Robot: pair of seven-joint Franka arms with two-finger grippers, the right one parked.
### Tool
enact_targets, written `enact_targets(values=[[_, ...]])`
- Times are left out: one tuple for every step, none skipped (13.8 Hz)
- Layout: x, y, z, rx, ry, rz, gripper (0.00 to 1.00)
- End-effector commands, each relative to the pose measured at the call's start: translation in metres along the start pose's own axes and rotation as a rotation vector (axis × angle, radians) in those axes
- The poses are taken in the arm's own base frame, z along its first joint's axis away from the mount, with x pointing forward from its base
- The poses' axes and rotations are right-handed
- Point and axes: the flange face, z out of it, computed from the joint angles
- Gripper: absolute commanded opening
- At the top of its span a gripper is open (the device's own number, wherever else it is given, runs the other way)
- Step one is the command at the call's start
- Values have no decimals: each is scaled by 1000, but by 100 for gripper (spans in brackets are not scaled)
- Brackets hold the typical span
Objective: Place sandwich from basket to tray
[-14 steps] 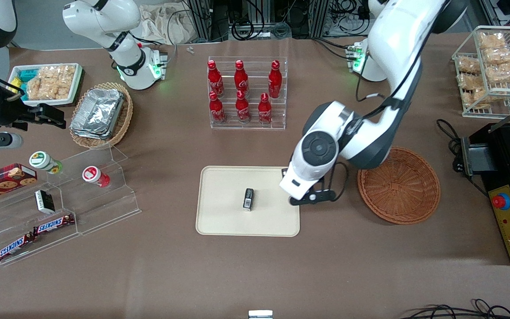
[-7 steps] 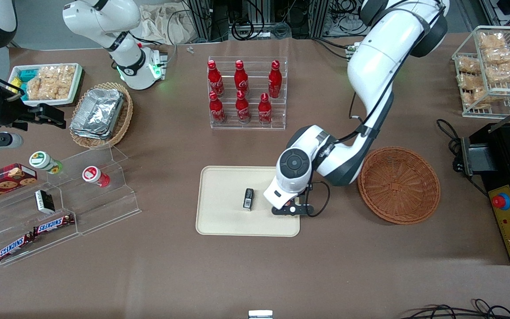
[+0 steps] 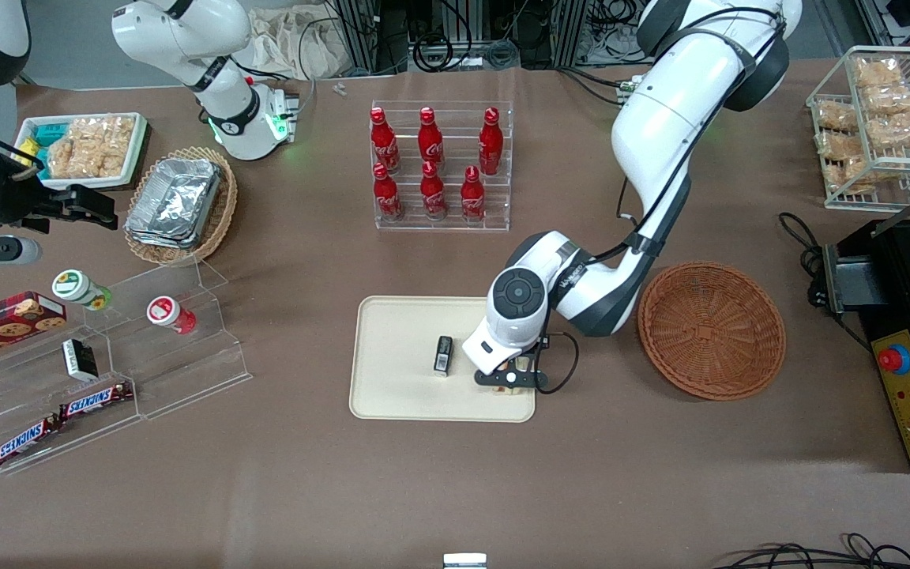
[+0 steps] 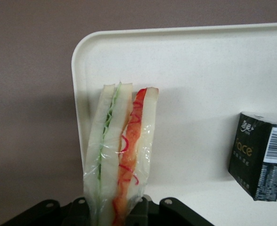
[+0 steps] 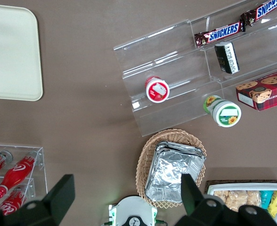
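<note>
Left arm's gripper [image 3: 509, 379] over the tray [image 3: 400, 332], at the tray's corner nearest the basket [image 3: 712, 330], jaws pinching the clear-wrapped sandwich [image 4: 121, 155] by its wide end; the wedge points away from the fingers, its green and red filling layers showing edge-on above the tray's cream surface. One small black box [image 3: 443, 354] (barcode on one face) stands on the tray beside the gripper, at about 9 o'clock from it in the front view. The round wicker basket at 3 o'clock of the tray holds nothing visible. Counted items: six red cola bottles [image 3: 429, 163] in a clear rack at 12 o'clock of the tray; two Snickers bars [image 3: 60, 419], two capped cups [image 3: 123, 300] and one cookie box [image 3: 5, 320] on clear stepped shelves toward the parked arm's end. The table [image 3: 455, 490] is covered in plain brown; cable bundles and metal frames line the table's edge farthest from the front camera.
</note>
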Motion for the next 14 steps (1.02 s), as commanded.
enact_targets(values=[[8, 2, 1, 0, 28, 11, 0], [10, 1, 2, -2, 28, 4, 8], [10, 1, 2, -1, 29, 2, 30], [9, 0, 3, 1, 28, 5, 49], [10, -1, 4, 2, 27, 5, 77], [9, 1, 2, -1, 29, 4, 99], [10, 0, 0, -2, 31, -1, 99], [11, -1, -2, -4, 33, -4, 99], [12, -1, -3, -8, 34, -6, 99], [12, 0, -4, -9, 36, -6, 99], [13, -1, -12, -13, 40, -10, 99], [14, -1, -20, -17, 49, -12, 99], [13, -3, -26, -17, 51, -15, 99], [15, -8, -39, -17, 57, -24, 99]])
